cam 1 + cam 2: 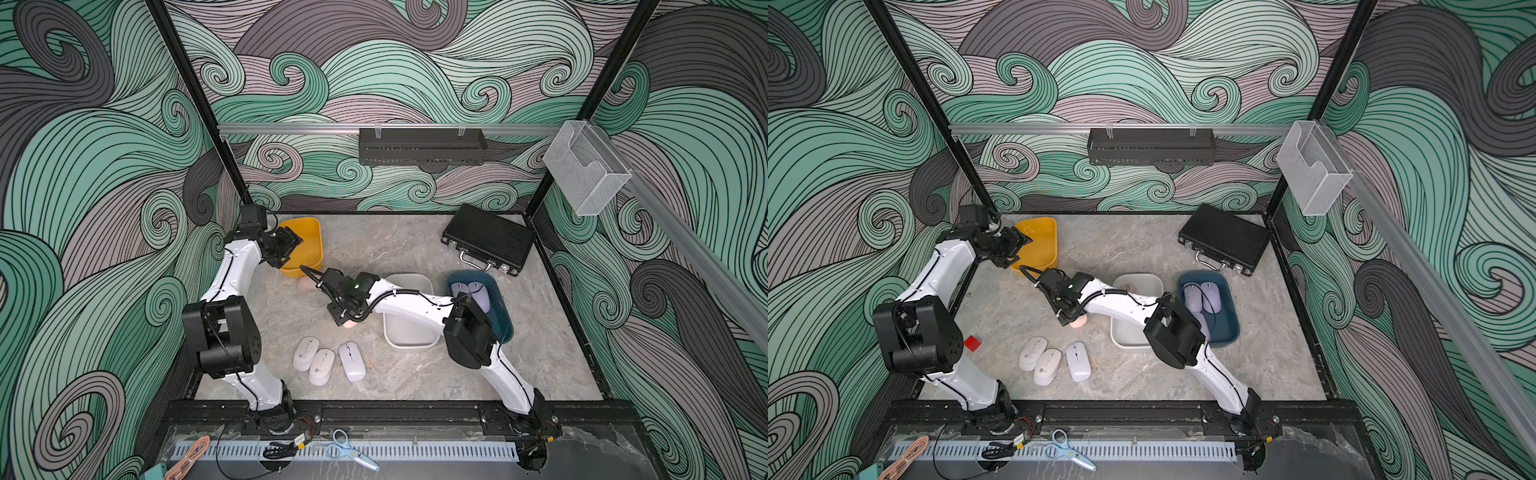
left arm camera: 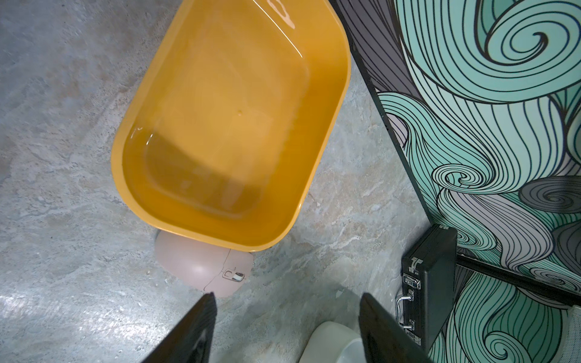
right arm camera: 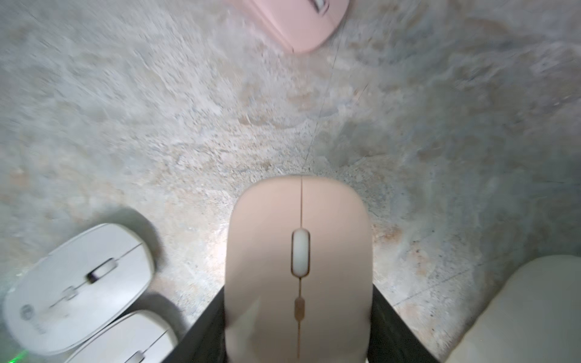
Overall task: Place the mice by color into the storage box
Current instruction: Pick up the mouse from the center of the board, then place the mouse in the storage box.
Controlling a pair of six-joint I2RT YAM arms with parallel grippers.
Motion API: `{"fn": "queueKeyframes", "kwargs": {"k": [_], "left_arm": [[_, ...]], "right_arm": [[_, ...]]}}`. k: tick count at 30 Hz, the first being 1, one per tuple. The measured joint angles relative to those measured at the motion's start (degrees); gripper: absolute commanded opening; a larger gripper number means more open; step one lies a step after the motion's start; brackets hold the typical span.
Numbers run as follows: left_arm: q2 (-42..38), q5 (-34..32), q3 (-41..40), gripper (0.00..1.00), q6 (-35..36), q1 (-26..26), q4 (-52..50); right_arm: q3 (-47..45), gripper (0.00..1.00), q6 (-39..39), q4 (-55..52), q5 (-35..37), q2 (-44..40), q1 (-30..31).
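Observation:
My right gripper (image 3: 298,287) is shut on a pale pink mouse (image 3: 298,267), its fingers against both sides; in both top views it hangs just above the table (image 1: 351,326) beside the white storage box (image 1: 409,336). A second pink mouse (image 2: 204,267) lies against the yellow box (image 2: 232,125). Something pink (image 1: 1128,287) shows inside the white box. Three off-white mice (image 1: 322,365) lie side by side near the front. Lavender mice (image 1: 1202,297) rest in the blue box (image 1: 1227,328). My left gripper (image 2: 287,297) is open and empty, over the yellow box (image 1: 309,241).
A black case (image 1: 488,239) lies at the back right. A small red block (image 1: 972,343) sits by the left arm. Scissors (image 1: 349,451) and cables lie on the front rail. A black basket (image 1: 422,145) hangs on the back wall.

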Motion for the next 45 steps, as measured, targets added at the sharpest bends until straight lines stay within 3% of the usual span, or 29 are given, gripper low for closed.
{"fn": "queueKeyframes", "kwargs": {"k": [7, 13, 20, 39, 45], "left_arm": [[-0.04, 2.47, -0.81, 0.71, -1.01, -1.53, 2.21], [-0.04, 4.00, -0.85, 0.71, -0.98, -9.07, 2.54], [-0.04, 4.28, -0.83, 0.71, -0.37, -12.83, 2.45], [0.02, 3.61, -0.83, 0.71, 0.33, -13.60, 2.05], [0.15, 3.63, -0.83, 0.70, 0.50, -13.60, 2.03]], "right_arm": [[-14.01, 0.49, 2.54, 1.64, 2.05, -17.11, -6.71], [-29.81, 0.48, 6.08, 2.56, 4.22, -28.79, -16.76], [-37.51, 0.46, 8.48, 3.02, 4.37, -26.45, -18.23], [-37.55, 0.45, 10.54, 7.89, 4.42, -17.03, -18.95], [-37.55, 0.52, 10.58, 8.81, 4.85, -16.37, -18.99]]}}
